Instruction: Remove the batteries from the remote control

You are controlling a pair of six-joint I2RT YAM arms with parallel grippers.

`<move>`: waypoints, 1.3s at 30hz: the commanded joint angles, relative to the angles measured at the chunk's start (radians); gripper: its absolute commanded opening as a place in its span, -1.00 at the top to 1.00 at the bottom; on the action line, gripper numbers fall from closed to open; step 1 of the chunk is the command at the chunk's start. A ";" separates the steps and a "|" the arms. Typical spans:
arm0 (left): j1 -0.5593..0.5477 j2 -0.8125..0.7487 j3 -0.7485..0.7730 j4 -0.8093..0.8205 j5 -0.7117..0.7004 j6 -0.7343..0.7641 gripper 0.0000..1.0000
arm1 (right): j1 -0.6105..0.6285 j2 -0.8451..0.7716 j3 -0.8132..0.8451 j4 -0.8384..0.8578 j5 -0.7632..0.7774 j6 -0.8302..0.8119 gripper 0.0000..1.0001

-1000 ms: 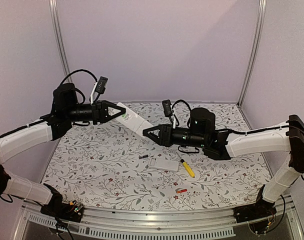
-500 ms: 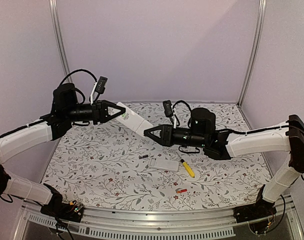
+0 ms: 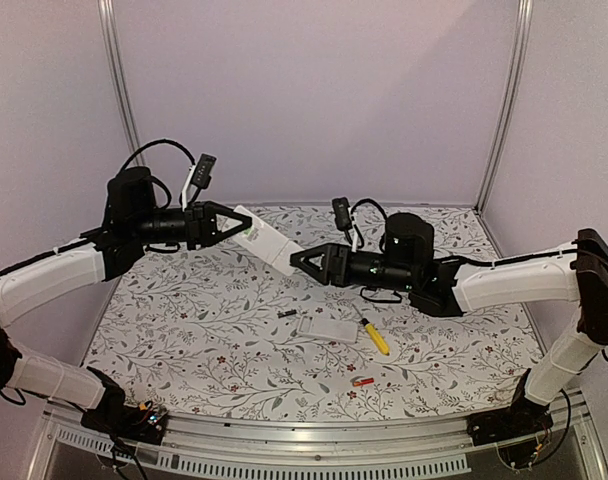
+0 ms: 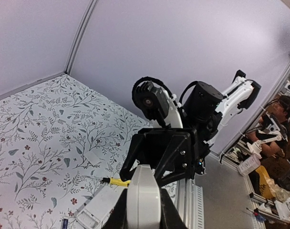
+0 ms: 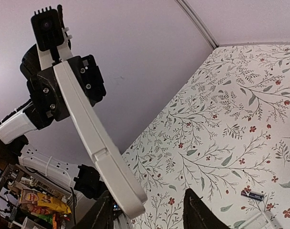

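- We see the left fingers (image 3: pixel 220 222) clamped on one end of the white remote (image 3: pixel 264 238), holding it in the air above the counter (image 3: pixel 184 330). Its free end slopes down toward the right arm.
- The right fingers (image 5: pixel 195 210) stand apart. In the right wrist view one of them sits just beside the remote's lower end and the other is well off it, so nothing is gripped.
- Whether any cells sit inside the held remote, we cannot tell – its battery side is not readable in any view.
- On the counter below the two arms lies a dark battery (image 3: pixel 287 314), just left of a white flat piece (image 3: pixel 327 328).
- A red-orange battery (image 3: pixel 362 381) lies nearer the front edge, apart from the rest. It is too small for us to say whether it is one cell or two.
- The yellow-handled screwdriver (image 3: pixel 374 336) lies at a slant just right of the white flat piece – between it and the right arm's forearm.
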 commanded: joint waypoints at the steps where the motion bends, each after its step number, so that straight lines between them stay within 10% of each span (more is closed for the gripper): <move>1: -0.005 0.009 0.013 0.006 0.016 0.002 1.00 | -0.005 0.021 0.027 0.006 -0.007 -0.005 -0.03; 18: -0.006 0.027 0.016 0.006 0.022 0.000 1.00 | -0.005 0.073 0.088 -0.012 -0.036 -0.028 -0.17; 39: -0.004 0.027 0.018 0.000 0.022 0.005 1.00 | -0.043 0.051 0.004 -0.085 0.065 0.060 0.62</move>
